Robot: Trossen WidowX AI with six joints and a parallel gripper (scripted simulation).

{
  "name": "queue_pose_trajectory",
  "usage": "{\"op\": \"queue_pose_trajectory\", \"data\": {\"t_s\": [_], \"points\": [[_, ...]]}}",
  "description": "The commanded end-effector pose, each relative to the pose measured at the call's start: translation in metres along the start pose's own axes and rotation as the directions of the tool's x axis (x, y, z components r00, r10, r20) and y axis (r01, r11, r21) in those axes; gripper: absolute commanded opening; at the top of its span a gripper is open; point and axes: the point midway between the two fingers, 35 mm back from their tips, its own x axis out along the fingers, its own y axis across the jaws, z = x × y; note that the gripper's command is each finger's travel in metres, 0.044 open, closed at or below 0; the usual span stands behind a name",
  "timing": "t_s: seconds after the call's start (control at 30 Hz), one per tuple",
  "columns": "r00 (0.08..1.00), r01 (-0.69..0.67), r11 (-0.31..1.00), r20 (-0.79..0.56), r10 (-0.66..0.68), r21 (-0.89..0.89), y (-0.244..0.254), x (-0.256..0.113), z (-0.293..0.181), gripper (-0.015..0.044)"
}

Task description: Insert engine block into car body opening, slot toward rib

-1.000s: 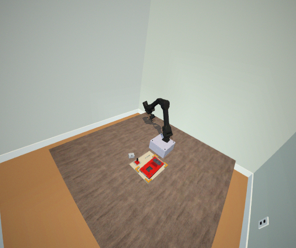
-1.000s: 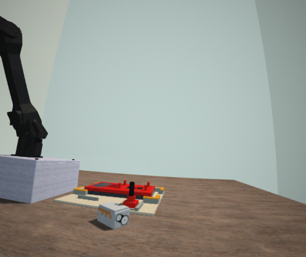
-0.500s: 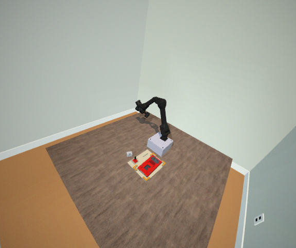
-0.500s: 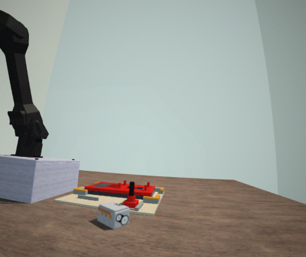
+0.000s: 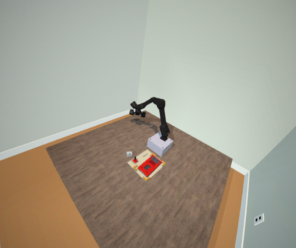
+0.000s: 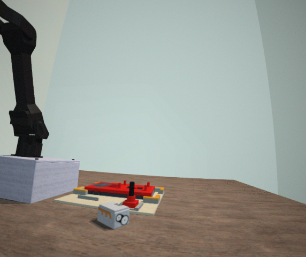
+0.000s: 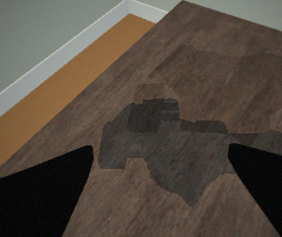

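The engine block point(image 5: 129, 154) point(image 6: 113, 214) is a small light-grey block with two round wheel shapes on one side and orange marks on another. It stands on the brown table top beside the cream board. The red car body point(image 5: 142, 169) point(image 6: 111, 188) lies flat on the board, with a dark opening point(image 5: 147, 167) in it. The rib cannot be made out. My gripper point(image 5: 137, 113) point(image 7: 160, 151) is wide open and empty, high above the table and well away from the block and the car body. It is out of frame in the exterior view.
The cream board point(image 5: 143, 157) point(image 6: 70, 199) has orange-topped corner pieces around the car body. A red piece with an upright black post point(image 5: 135, 160) point(image 6: 131, 201) stands on it near the engine block. The arm's pale base box point(image 5: 153, 145) point(image 6: 56, 176) is close behind the board.
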Motion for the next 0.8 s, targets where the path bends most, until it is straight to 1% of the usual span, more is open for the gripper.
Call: {"op": "queue_pose_trajectory", "data": {"t_s": [0.0,0.17,0.37,0.53,0.77], "points": [[0.999,-0.038,0.991,-0.033,0.034,-0.126,0.014,-0.011,-0.014,0.044],[0.995,-0.088,0.956,-0.074,0.07,-0.281,0.03,-0.026,-0.032,0.044],[0.986,-0.153,0.877,-0.125,0.107,-0.456,0.047,-0.044,-0.056,0.044],[0.976,-0.209,0.782,-0.17,0.134,-0.587,0.059,-0.06,-0.075,0.044],[0.961,-0.276,0.618,-0.225,0.161,-0.737,0.071,-0.084,-0.102,0.044]]}}
